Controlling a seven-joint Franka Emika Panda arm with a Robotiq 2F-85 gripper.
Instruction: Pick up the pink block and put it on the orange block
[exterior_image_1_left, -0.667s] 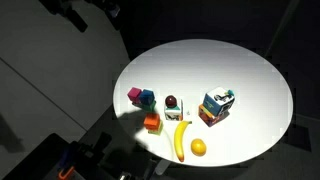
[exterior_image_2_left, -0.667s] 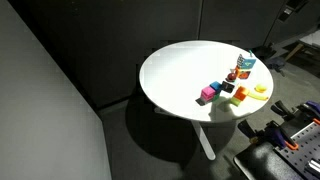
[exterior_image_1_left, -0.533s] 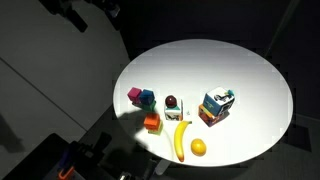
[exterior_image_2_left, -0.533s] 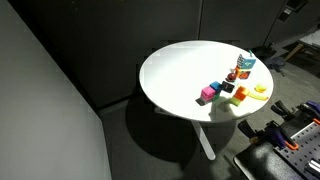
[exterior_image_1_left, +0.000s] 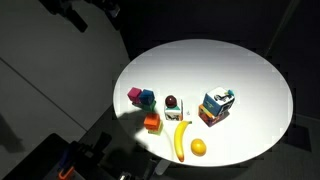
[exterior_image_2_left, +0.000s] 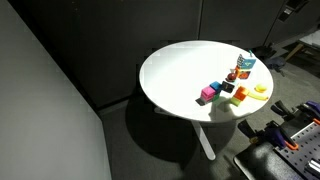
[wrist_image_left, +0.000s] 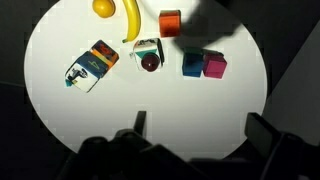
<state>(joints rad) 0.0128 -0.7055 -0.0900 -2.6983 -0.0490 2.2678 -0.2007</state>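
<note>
The pink block (wrist_image_left: 214, 66) lies on the round white table (wrist_image_left: 120, 105), touching a teal cube (wrist_image_left: 192, 64) on its left in the wrist view. The orange block (wrist_image_left: 170, 22) sits on a yellow-green block further up, beside the banana. In both exterior views the pink block (exterior_image_1_left: 134, 95) (exterior_image_2_left: 207, 94) stands at the end of the row of things, with the orange block (exterior_image_1_left: 152, 123) (exterior_image_2_left: 239, 97) a short way off. My gripper (wrist_image_left: 202, 128) hangs high above the table, open, with nothing between its dark fingers (wrist_image_left: 140, 122). It is well apart from both blocks.
A banana (wrist_image_left: 131, 18) and a round orange fruit (wrist_image_left: 103, 7) lie near the table's edge. A small white holder with a dark red ball (wrist_image_left: 148, 58) stands next to the teal cube, and a multicoloured box (wrist_image_left: 92, 65) lies beyond it. Darkness surrounds the table.
</note>
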